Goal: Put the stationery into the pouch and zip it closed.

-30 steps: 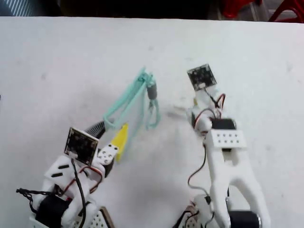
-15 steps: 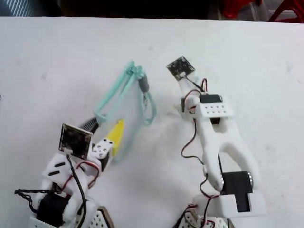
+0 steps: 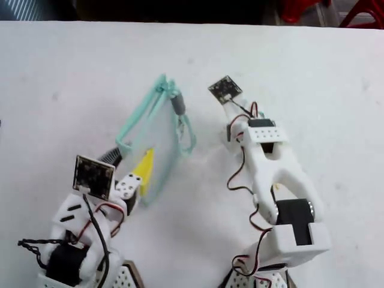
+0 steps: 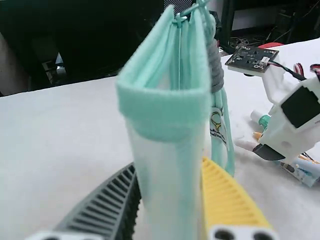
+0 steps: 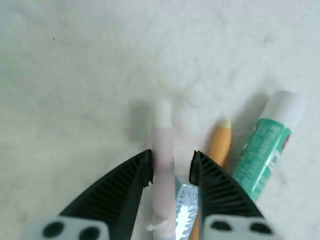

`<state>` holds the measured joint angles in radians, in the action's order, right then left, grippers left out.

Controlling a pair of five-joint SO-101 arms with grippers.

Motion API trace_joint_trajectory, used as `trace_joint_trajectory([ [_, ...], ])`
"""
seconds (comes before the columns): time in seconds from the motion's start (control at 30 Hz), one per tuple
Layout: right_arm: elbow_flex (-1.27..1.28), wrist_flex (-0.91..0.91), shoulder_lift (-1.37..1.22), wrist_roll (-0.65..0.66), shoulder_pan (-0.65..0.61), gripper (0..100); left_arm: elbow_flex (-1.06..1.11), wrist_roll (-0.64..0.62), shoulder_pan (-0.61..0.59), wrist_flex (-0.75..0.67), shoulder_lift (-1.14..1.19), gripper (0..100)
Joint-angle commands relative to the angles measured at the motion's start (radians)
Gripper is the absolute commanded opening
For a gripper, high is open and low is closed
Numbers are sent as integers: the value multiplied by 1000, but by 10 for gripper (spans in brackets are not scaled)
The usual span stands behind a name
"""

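We are at the pick-up step. Our left gripper (image 4: 167,200) pinches the pouch (image 3: 153,141), centre-left in the high view. Our right gripper (image 5: 170,167) stands spread astride the pink pen (image 5: 162,125) on the desk (image 5: 75,75). Next, we judge: close squarely, lift.

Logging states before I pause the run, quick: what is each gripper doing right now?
Left gripper: shut on the clear pouch with mint-green trim.
Right gripper: open, fingers either side of the pale pink pen.
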<state>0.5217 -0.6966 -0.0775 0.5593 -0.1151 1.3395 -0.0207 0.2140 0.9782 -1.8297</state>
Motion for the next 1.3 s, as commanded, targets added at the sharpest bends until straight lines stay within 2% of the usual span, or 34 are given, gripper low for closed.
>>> trace_joint_trajectory([
  [0.0, -46, 15, 5, 8, -1, 119, -2, -8, -7, -23, 2, 181],
  [0.23, -44, -19, 5, 8, -13, 119, -2, -8, -4, -23, 2, 181],
  [0.5, -44, -79, 5, -3, -82, 119, -3, -8, -10, -23, 2, 181],
  [0.63, -48, -105, 5, -114, -110, 119, -3, -8, -10, -23, 2, 180],
  [1.03, -41, -150, -2, -126, -147, 118, -3, -6, -10, -23, 2, 180],
  [1.27, -49, -110, -61, -121, -88, 32, -3, -6, -10, -23, 2, 180],
])
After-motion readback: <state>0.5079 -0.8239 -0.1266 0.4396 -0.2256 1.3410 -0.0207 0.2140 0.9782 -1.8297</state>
